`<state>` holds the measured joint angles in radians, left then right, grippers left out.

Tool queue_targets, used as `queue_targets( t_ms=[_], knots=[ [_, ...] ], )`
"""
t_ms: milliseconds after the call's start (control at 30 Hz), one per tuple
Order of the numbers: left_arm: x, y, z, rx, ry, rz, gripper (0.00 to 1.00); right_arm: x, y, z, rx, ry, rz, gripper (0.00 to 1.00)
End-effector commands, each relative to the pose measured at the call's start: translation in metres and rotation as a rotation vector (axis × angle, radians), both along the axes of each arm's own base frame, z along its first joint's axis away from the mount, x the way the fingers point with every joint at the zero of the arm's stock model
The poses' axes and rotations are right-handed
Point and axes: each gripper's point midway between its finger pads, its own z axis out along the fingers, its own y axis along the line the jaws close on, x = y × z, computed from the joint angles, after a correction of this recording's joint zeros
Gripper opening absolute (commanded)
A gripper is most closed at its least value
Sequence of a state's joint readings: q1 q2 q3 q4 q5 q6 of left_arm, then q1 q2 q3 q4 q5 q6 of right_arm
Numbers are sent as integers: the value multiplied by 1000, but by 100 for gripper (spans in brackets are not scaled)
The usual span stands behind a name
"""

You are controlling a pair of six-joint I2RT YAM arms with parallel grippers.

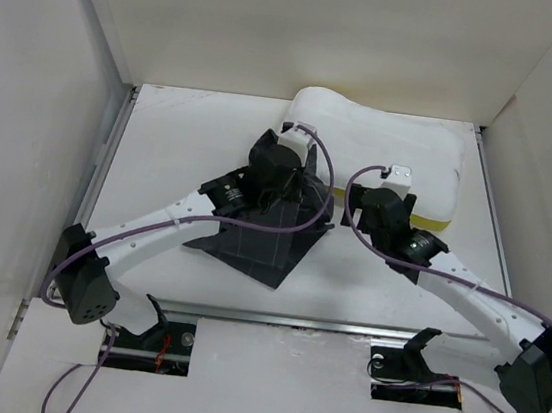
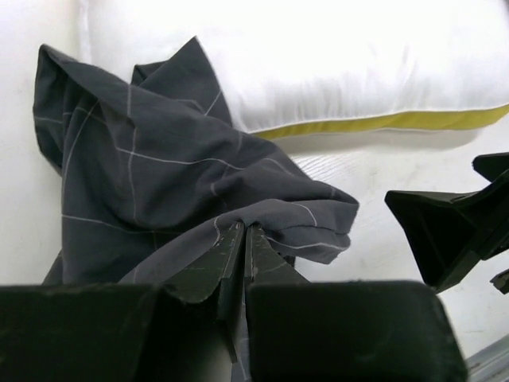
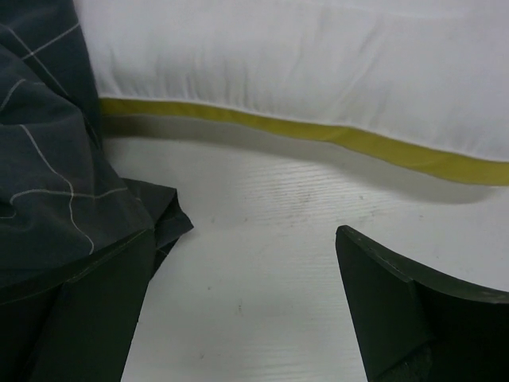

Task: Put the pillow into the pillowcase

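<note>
Opening step: the left claw (image 2: 242, 239) is clenched on a pillowcase (image 2: 159, 167) fold, bunched just before the pillow (image 2: 318, 64) at the counter (image 1: 183, 145) far side; the right claw (image 3: 242, 232) gapes empty alongside and likely needs the opposite hem next

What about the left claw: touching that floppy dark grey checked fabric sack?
Touching. The left wrist view shows the left claw pinched shut on the sack.
</note>
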<state>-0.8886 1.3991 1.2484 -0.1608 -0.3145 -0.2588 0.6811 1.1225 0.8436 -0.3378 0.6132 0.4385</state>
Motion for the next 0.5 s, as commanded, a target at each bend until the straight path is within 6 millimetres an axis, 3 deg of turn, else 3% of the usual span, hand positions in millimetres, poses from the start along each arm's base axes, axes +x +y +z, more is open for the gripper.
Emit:
queue_targets(
  t_ms=[0, 100, 133, 267, 367, 400, 433, 467],
  knots=[
    [13, 13, 16, 6, -23, 56, 0, 16, 19, 6, 49, -53, 38, 100],
    [23, 29, 17, -2, -13, 98, 0, 20, 49, -4, 21, -19, 235, 100],
    [24, 31, 13, 1, -3, 97, 0, 16, 66, -1, 53, -18, 337, 100],
    [22, 38, 20, -37, -6, 93, 0, 14, 98, 4, 76, -106, 539, 100],
    [23, 46, 25, -52, -13, 99, 0, 21, 121, 2, 50, -134, 663, 100],
    [23, 46, 25, -52, -13, 99, 0, 26, 131, 11, 48, -152, 705, 100],
    [25, 51, 29, -60, -20, 111, 0, 31, 140, -2, 30, -125, 738, 100],
    [23, 53, 33, -67, -28, 111, 0, 37, 148, -2, 36, -125, 752, 98]
  ],
)
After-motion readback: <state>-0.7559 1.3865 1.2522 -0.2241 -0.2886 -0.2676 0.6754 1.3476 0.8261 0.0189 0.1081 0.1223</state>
